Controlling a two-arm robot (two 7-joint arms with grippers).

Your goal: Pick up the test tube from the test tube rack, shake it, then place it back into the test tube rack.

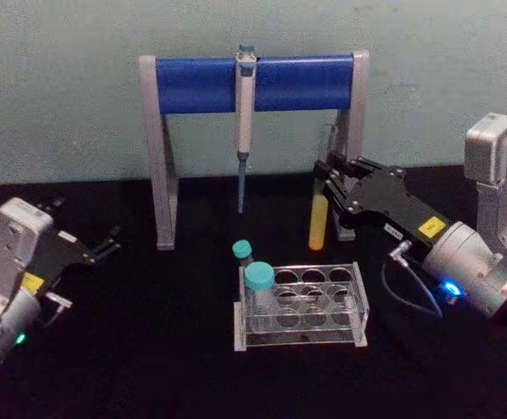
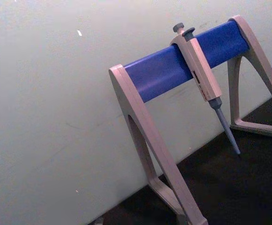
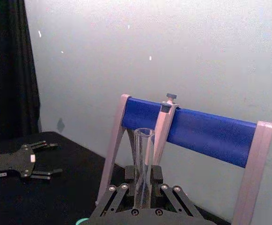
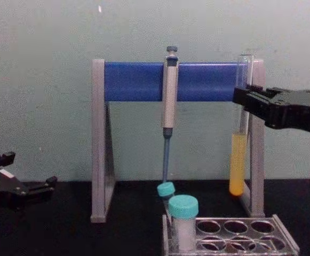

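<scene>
Now the right gripper point(image 1: 326, 179) grips the test tube point(image 1: 319, 223) upright in its jaws, out of the test tube rack point(image 1: 360, 305) and just behind it. The left gripper point(image 1: 105, 246) sits low at the left, jaws spread wide.

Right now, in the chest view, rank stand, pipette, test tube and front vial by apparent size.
1. Stand.
2-3. Pipette and test tube, held up by the right gripper: near-equal length, unranked.
4. Front vial, though nearest.
Left gripper rests at left.
</scene>
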